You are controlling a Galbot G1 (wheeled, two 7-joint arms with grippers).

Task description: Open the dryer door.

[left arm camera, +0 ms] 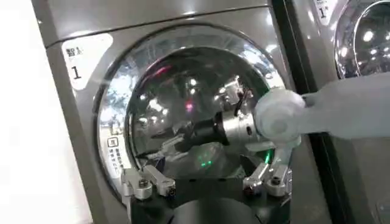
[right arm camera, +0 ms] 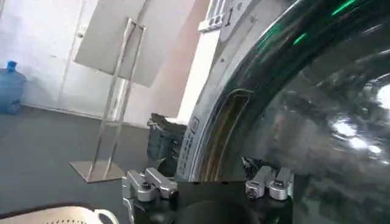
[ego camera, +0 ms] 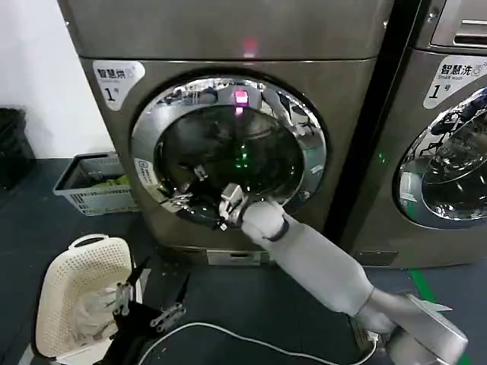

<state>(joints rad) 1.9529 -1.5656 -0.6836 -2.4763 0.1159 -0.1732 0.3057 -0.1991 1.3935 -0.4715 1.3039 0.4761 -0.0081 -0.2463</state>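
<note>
Head view, right gripper [ego camera: 190,199]: reaches up from the lower right to the lower-left rim of the dryer door [ego camera: 228,148]; whether its fingers are parted cannot be told.
Head view, door: round, glass-fronted, shut flat against the dryer [ego camera: 228,68], facing the robot.
Head view, left gripper [ego camera: 148,300]: low beside the laundry basket [ego camera: 57,304], fingers spread, holding nothing.
Left wrist view, left gripper [left arm camera: 207,185]: fingers wide apart, empty, pointed at the door [left arm camera: 164,91].
Right wrist view, right gripper [right arm camera: 207,185]: close against the door [right arm camera: 317,103], near its rim recess; grip cannot be told.
</note>
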